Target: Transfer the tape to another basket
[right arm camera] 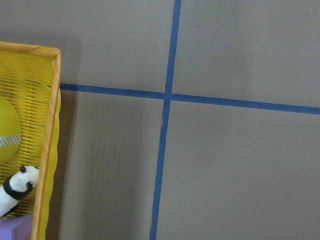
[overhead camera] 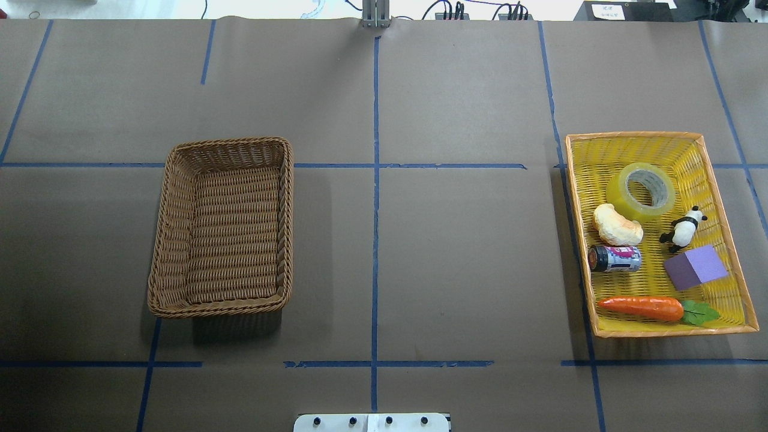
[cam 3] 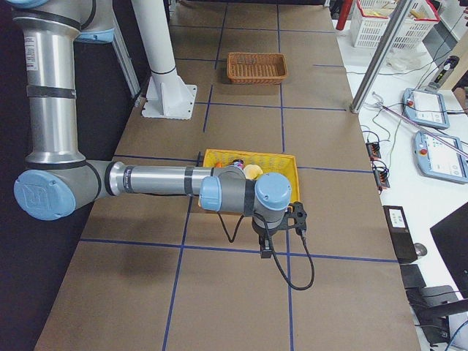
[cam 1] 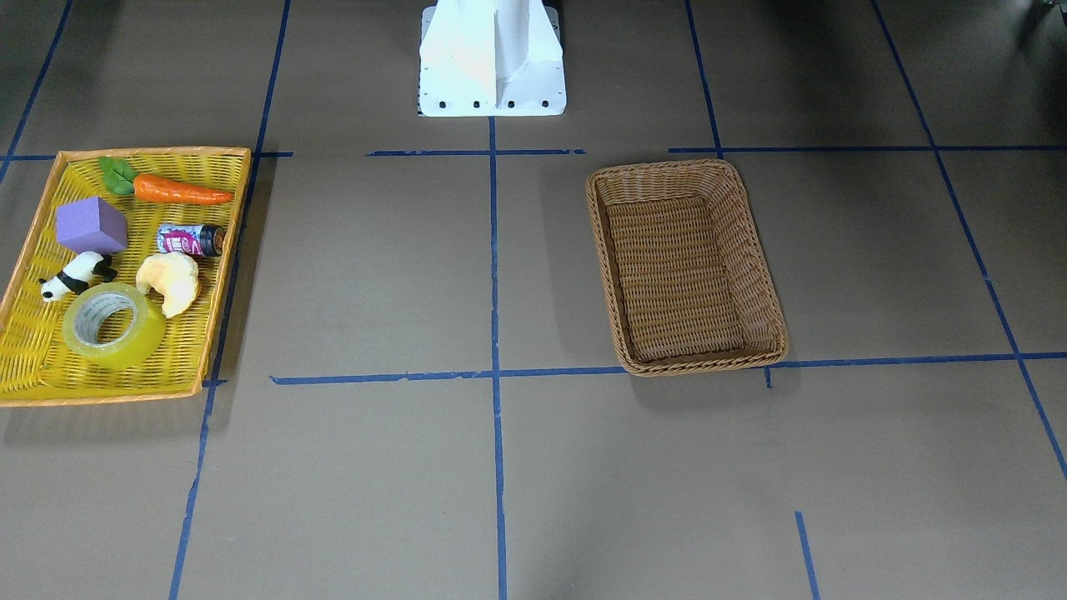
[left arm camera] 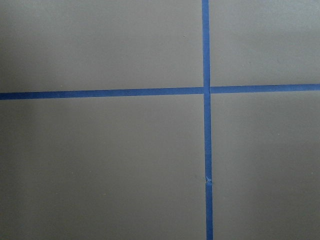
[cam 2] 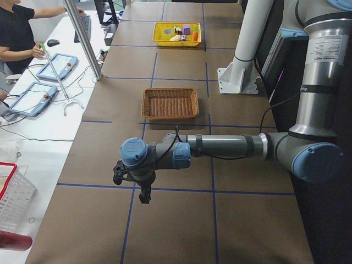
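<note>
The tape [cam 1: 143, 340] is a yellow-green roll lying flat in the near end of the yellow tray [cam 1: 33, 367]. It also shows in the overhead view [overhead camera: 621, 193] and at the left edge of the right wrist view [right arm camera: 7, 131]. The brown wicker basket [cam 1: 602, 250] stands empty across the table [overhead camera: 159, 240]. My left gripper [cam 2: 144, 196] hangs over bare table, far from the basket. My right gripper [cam 3: 264, 251] hangs just outside the tray's end, near the tape. Both show only in the side views, so I cannot tell whether they are open or shut.
The tray [overhead camera: 660, 139] also holds a carrot [overhead camera: 641, 307], a purple block [overhead camera: 696, 267], a small can [overhead camera: 615, 258], a toy panda [overhead camera: 683, 228] and a croissant [overhead camera: 617, 225]. The white robot base [cam 1: 492, 58] stands at the table's edge. Operators and pendants [cam 2: 52, 65] are beside the table.
</note>
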Controlling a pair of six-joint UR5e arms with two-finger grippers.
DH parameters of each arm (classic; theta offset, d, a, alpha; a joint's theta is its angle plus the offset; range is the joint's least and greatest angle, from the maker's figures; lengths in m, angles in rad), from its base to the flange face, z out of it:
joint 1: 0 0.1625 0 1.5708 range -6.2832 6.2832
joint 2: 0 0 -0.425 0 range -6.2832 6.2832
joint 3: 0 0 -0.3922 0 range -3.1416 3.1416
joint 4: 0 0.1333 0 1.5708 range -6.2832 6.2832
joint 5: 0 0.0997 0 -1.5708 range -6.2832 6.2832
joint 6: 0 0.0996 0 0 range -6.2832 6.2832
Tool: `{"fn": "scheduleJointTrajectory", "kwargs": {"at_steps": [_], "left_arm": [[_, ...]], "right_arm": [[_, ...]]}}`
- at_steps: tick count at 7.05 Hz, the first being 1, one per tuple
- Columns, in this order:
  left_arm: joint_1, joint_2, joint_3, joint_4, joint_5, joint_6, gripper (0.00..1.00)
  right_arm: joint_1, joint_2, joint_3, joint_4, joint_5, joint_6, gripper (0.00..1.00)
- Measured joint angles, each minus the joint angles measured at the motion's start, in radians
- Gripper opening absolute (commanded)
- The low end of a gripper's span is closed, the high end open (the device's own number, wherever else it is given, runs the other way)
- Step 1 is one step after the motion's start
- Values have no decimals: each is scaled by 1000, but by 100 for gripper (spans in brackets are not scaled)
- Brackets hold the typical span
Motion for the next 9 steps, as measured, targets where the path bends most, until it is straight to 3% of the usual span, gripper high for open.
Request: {"fn": "scheduleJointTrajectory", "kwargs": {"at_steps": [5, 7, 9], "left_arm": [[1, -2, -10, -1, -2, -3, 100], [1, -3, -10, -1, -2, -3, 100], [1, -3, -8, -1, -2, -3, 100]], "right_arm": [[-70, 97, 20, 9, 2, 37, 100], [-178, 138, 55, 42, 6, 239, 100], [-315, 148, 78, 211, -7, 542, 100]]}}
